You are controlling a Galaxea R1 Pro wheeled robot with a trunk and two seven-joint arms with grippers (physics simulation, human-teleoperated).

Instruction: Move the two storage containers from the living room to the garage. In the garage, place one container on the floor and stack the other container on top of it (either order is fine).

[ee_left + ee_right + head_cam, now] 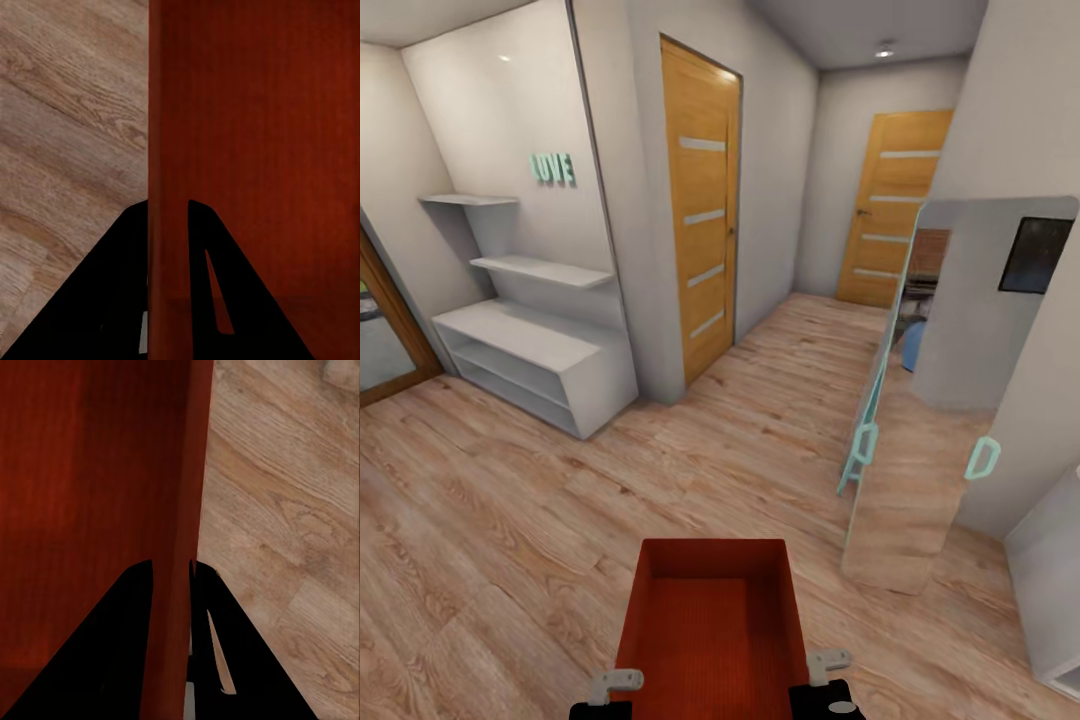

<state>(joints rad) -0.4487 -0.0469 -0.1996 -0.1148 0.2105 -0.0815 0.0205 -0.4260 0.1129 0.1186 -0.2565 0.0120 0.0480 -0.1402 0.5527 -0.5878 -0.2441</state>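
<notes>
One orange-red open-top storage container (710, 625) hangs low in front of me over a light wood plank floor (510, 520). My left gripper (615, 685) is shut on its left wall and my right gripper (825, 665) on its right wall. In the left wrist view the black fingers (112, 285) straddle the thin red wall (166, 112), with the ribbed inside (262, 150) beside it. The right wrist view shows the same: the gripper (172, 562) pinches the wall (184, 472), with wood floor (285, 525) outside. The container is empty.
I face a hallway. A white shelf unit (535, 360) stands at the left, a wooden door (705, 210) ahead on the left wall, another door (895, 205) at the far end. A tall mirror (930, 400) leans at the right, by a white cabinet (1050, 590).
</notes>
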